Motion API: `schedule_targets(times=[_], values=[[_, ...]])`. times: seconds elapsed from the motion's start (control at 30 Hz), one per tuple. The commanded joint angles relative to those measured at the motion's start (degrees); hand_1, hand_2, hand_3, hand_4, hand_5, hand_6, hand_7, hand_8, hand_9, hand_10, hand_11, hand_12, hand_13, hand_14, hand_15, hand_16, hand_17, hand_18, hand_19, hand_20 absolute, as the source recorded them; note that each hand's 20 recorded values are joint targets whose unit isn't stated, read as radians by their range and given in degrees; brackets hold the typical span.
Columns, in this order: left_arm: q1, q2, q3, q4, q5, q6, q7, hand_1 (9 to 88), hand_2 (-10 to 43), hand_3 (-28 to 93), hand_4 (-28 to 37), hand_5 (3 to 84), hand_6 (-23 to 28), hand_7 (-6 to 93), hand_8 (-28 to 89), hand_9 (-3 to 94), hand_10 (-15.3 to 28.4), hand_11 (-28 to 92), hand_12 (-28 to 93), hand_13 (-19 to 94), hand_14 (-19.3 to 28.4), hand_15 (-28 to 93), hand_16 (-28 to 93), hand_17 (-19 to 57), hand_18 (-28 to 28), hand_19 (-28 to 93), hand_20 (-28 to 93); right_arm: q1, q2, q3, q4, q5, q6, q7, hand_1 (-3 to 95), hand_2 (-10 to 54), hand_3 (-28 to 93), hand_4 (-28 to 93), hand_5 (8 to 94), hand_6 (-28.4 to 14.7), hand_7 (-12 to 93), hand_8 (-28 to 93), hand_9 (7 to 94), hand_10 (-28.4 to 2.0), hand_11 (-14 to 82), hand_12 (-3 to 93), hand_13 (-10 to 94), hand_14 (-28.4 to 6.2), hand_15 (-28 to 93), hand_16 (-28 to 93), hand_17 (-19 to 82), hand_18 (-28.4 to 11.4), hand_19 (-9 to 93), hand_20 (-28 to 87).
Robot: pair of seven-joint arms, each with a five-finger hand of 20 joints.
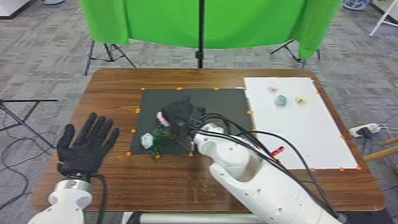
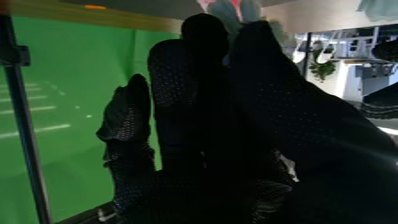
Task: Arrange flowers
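Note:
Over the black mat (image 1: pixel 230 100), my right hand (image 1: pixel 181 111) holds a pink flower (image 1: pixel 163 118) at its left side. The right wrist view shows the right hand (image 2: pixel 204 100) with its thumb and fingertips closed together at pink and pale blue-grey petals (image 2: pixel 233 9); the stem is hidden. A pale bluish flower (image 1: pixel 147 140) lies at the mat's lower left, beside green leaves (image 1: pixel 163 134). My left hand (image 1: pixel 87 146) rests apart at the table's left, fingers straight, holding nothing.
A white sheet (image 1: pixel 311 130) covers the right side, bearing a blue-green item (image 1: pixel 281 101) and two small pale items (image 1: pixel 301 100). A red item (image 1: pixel 278 150) is beside my right forearm. A green cloth (image 1: pixel 258 25) hangs beyond the table (image 1: pixel 115 85).

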Motion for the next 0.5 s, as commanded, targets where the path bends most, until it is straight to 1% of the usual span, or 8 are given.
schedule_targets(times=[0.03, 0.07, 0.1, 0.2, 0.33, 0.4, 0.43, 0.5], values=[[0.2, -0.05, 0.13, 0.00, -1.54, 1.10, -0.74, 23.9, 17.6, 75, -28.3, 45.9, 10.3, 10.0, -9, 38.2, 16.1, 20, 9, 27, 15.9, 36, -7, -8.8, 13.8, 36, 12, -1.0, 0.2, -0.1, -1.3, -0.5, -1.0, 0.0, 58.7, -9.5, 74, -28, 66.2, -0.5, 29, -8, 76.0, -11.0, 13.3, 37.3, 60, -9.4, 62, 38, 29, -22.2, 86, 42], [0.3, -0.02, 0.00, -0.01, -1.87, 0.65, -0.70, 23.9, 17.6, 75, -28.3, 46.0, 10.4, 10.0, -9, 38.2, 16.1, 20, 9, 27, 15.9, 36, -7, -8.8, 13.8, 36, 12, -1.0, 0.3, 0.0, -1.5, -0.8, -1.4, 0.1, 58.7, -9.5, 74, -28, 66.1, -0.4, 29, -8, 76.0, -11.0, 13.2, 37.2, 60, -9.4, 62, 38, 29, -22.2, 86, 42], [0.3, -0.09, -0.11, -0.09, -1.97, 0.70, -0.72, 23.8, 17.6, 75, -28.3, 46.1, 10.4, 10.0, -9, 38.3, 16.0, 20, 9, 28, 15.9, 36, -7, -8.7, 13.8, 36, 12, -1.1, 0.3, 0.0, -1.6, -0.8, -1.8, 0.3, 58.7, -9.5, 74, -28, 66.2, -0.4, 28, -8, 76.0, -10.9, 12.7, 36.7, 60, -9.5, 62, 37, 29, -22.1, 86, 42], [0.4, -0.04, -0.05, -0.26, -1.39, 0.87, -0.67, 23.9, 17.8, 75, -28.3, 46.2, 10.4, 10.1, -9, 38.4, 15.9, 21, 9, 28, 16.0, 36, -7, -8.8, 13.8, 37, 12, -1.3, 0.6, 0.3, -2.2, -0.3, -3.1, 1.1, 58.3, -9.5, 74, -28, 66.1, 0.0, 24, -11, 75.2, -11.1, 11.7, 34.1, 60, -9.9, 62, 37, 28, -22.3, 86, 42], [0.6, -0.16, -0.04, -0.40, -1.79, 0.93, -0.70, 23.8, 17.9, 75, -28.3, 46.3, 10.5, 10.3, -9, 38.5, 16.0, 21, 9, 28, 16.0, 36, -8, -8.7, 13.8, 37, 12, -1.8, 1.2, 0.8, -2.9, 0.5, -4.0, 1.8, 58.1, -9.5, 74, -28, 65.7, 0.3, 22, -16, 70.4, -11.9, 17.3, 24.5, 59, -9.7, 60, 37, 28, -22.2, 85, 42], [0.3, -0.14, 0.01, -0.24, -1.64, 1.16, -0.79, 23.8, 17.9, 75, -28.3, 46.3, 10.5, 10.2, -9, 38.5, 16.0, 21, 9, 28, 16.0, 36, -8, -8.7, 13.8, 37, 12, -1.9, 1.3, 1.1, -2.8, 0.4, -4.3, 1.8, 58.1, -9.5, 74, -28, 65.4, 0.3, 22, -16, 68.4, -12.3, 19.3, 20.1, 59, -9.4, 60, 36, 28, -22.3, 85, 42], [-0.2, -0.13, 0.13, 0.14, -1.63, 1.16, -0.95, 23.8, 17.9, 75, -28.3, 46.4, 10.5, 10.3, -9, 38.5, 16.0, 21, 9, 28, 16.0, 36, -8, -8.7, 13.8, 37, 12, -1.7, 1.2, 1.2, -2.4, -0.2, -4.0, 1.9, 58.2, -9.5, 74, -28, 65.3, 0.3, 22, -16, 67.6, -12.3, 20.6, 17.7, 59, -9.4, 59, 36, 28, -22.3, 85, 42], [-0.6, -0.24, 0.24, 0.29, -1.56, 1.31, -1.09, 23.8, 17.9, 75, -28.3, 46.4, 10.5, 10.3, -9, 38.5, 16.0, 21, 9, 28, 16.0, 36, -8, -8.7, 13.8, 37, 12, -1.7, 1.2, 1.6, -2.1, -1.1, -4.0, 1.7, 58.3, -9.5, 74, -28, 65.1, 0.2, 21, -16, 66.9, -12.4, 20.7, 16.4, 59, -9.3, 59, 36, 28, -22.4, 85, 42]])
